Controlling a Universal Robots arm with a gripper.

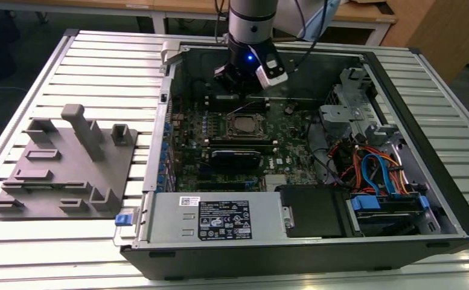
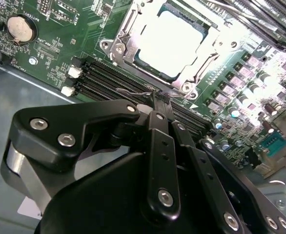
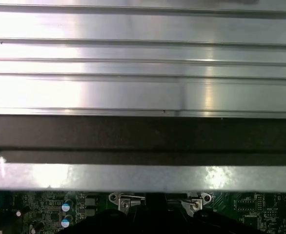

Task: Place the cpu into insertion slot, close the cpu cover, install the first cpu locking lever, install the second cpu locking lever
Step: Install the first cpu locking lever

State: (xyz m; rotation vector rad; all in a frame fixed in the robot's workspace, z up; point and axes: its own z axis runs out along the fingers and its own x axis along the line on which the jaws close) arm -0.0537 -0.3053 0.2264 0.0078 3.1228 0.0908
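One square cpu (image 2: 170, 41) (silver-grey) | metal cpu cover (image 2: 127, 39) around | gripper (image 2: 156, 97) black

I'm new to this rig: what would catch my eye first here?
The arm reaching down into the open computer case, at the exterior view's top middle. In the second wrist view, the black hand sits just beside the bright silver cpu, framed by the cpu cover.

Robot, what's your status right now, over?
Gripper low beside a locking lever. Cpu seated, cpu cover closed over it. Nothing blocking.
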